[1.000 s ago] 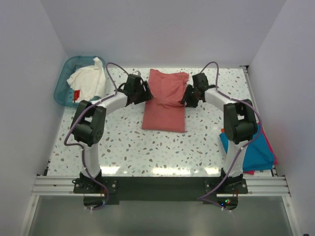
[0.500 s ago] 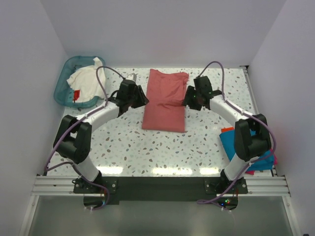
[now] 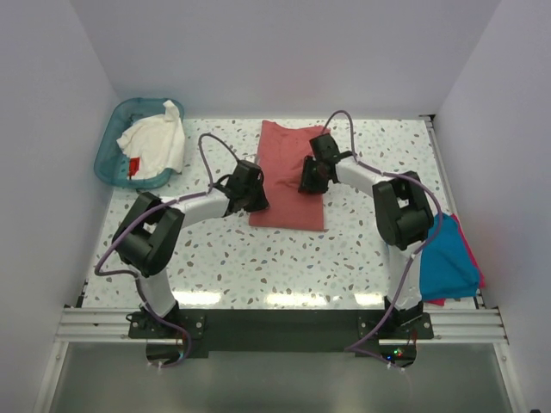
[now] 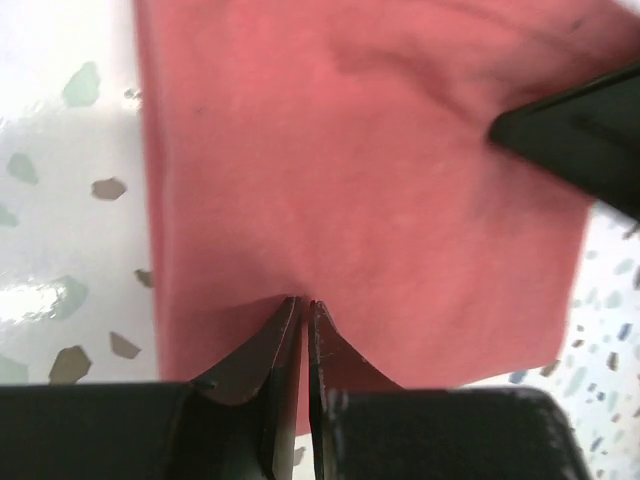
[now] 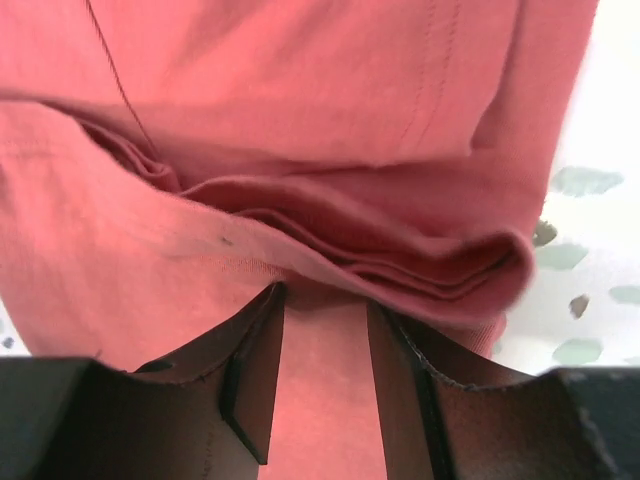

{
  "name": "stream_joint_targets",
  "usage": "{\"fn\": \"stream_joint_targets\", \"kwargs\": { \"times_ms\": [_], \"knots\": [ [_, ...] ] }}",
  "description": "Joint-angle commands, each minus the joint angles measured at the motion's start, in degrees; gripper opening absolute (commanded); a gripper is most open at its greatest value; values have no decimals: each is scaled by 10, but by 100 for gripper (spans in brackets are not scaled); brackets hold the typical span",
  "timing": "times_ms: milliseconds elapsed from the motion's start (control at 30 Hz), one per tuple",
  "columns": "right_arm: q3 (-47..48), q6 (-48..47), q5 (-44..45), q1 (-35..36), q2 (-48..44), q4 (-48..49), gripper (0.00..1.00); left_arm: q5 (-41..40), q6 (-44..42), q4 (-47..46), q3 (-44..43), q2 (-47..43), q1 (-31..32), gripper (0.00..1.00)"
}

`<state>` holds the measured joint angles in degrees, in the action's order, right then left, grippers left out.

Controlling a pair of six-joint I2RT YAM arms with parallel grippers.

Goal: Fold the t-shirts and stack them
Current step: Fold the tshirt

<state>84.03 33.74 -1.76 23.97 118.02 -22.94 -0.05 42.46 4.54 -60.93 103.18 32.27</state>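
The salmon-red t-shirt [image 3: 288, 176] lies in the middle of the speckled tabletop [image 3: 258, 258], toward its far half, folded into a narrow oblong. Its long axis runs from near to far, away from my bases, leaning a little to the right at the far end. The far end reaches almost to the back edge of the tabletop and the straight near edge faces me. My left hand [image 3: 255, 196] sits low at the shirt's left edge, close to the near corner. In the left wrist view this hand [image 4: 303, 310] has its fingers drawn together to a thin slit, nipping the cloth, which puckers toward the tips. My right hand [image 3: 308, 179] is over the shirt's right side, about halfway along its length. In the right wrist view that hand [image 5: 325, 300] has its fingers standing apart with red cloth showing in the gap. A thick bundle of folded layers lies just ahead of the tips, and I cannot see it gripped. The white t-shirt [image 3: 155, 142] lies crumpled in the teal basket [image 3: 116, 120] at the far left corner. The teal-blue t-shirt [image 3: 448, 262] rests folded on the pinkish-red t-shirt [image 3: 471, 252] at the right edge, well apart from both hands.
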Motion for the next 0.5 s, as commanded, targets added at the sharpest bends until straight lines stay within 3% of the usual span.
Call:
{"fn": "stream_joint_targets", "kwargs": {
  "times_ms": [0, 200, 467],
  "knots": [
    [41, 1, -10, -31, 0, -6, 43, -38, 21, 7, 19, 4, -3, 11],
    [29, 22, -36, -55, 19, -5, 43, -40, 38, -13, 63, -3, 4, 11],
    [-58, 27, -43, -54, -22, 30, 44, -33, 53, -27, 98, -16, 16, 11]
  ]
}}
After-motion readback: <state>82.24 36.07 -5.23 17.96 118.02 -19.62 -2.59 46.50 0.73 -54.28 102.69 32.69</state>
